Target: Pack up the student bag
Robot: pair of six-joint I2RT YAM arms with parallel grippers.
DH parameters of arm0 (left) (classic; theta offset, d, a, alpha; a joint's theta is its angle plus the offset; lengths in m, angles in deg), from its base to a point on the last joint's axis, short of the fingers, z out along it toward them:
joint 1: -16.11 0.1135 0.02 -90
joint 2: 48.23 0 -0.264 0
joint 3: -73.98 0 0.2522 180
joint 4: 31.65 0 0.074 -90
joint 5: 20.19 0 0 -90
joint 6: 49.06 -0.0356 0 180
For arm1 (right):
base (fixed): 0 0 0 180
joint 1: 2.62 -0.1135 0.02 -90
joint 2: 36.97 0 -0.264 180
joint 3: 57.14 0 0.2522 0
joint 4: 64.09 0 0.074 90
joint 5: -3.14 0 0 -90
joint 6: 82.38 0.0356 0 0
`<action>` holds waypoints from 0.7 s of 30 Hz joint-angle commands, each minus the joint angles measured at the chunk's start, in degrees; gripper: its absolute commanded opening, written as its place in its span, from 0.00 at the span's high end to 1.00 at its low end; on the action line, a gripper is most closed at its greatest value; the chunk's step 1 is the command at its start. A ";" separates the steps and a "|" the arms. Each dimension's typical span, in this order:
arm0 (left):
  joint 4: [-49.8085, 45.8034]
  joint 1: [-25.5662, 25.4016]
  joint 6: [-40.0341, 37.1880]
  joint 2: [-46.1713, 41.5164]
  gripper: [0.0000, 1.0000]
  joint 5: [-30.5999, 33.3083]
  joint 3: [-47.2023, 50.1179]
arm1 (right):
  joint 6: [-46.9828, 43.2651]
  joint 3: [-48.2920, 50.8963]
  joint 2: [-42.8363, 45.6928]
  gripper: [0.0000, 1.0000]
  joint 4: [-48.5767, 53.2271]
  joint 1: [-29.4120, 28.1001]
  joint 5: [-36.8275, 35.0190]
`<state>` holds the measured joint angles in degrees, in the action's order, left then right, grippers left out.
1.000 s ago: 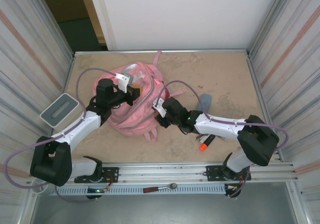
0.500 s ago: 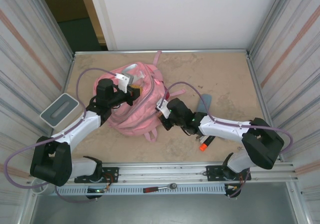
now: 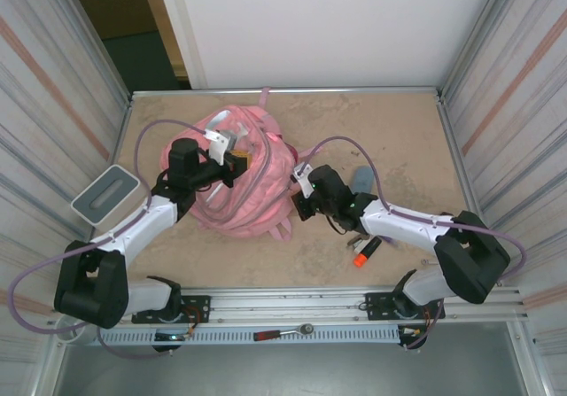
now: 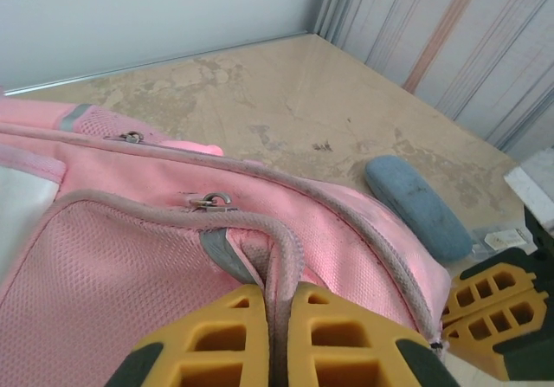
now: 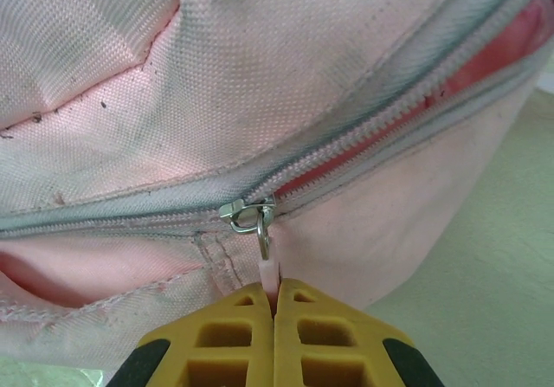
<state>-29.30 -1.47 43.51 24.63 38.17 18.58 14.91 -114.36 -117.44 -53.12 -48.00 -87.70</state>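
Where student bag's [image 5: 260, 75] zip [image 5: 407, 127] gapes, right claw [image 5: 274, 307] pinches the pull [image 5: 270, 272].

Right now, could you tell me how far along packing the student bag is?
Done: the zip stands partly open. In hand: the left hand pinches trim on the student bag, the right hand its zip pull. Left: the blue case and orange-capped marker lie outside on the table.
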 commanded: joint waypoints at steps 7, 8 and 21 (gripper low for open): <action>-0.91 -0.04 -3.95 4.74 0.96 0.66 -3.99 | -0.95 0.88 2.55 1.00 0.09 -0.51 -3.29; -1.00 -0.70 -4.06 5.45 0.94 0.96 -4.33 | -0.96 0.37 1.64 1.00 -0.10 -0.88 -3.21; -5.66 -14.08 -17.27 -7.47 0.36 26.19 4.41 | 3.19 0.14 1.09 1.00 -0.94 0.46 0.67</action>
<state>-33.67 -11.98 33.21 21.98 55.55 20.24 15.76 -113.46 -117.94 -52.48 -48.11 -88.53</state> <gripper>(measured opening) 0.638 0.041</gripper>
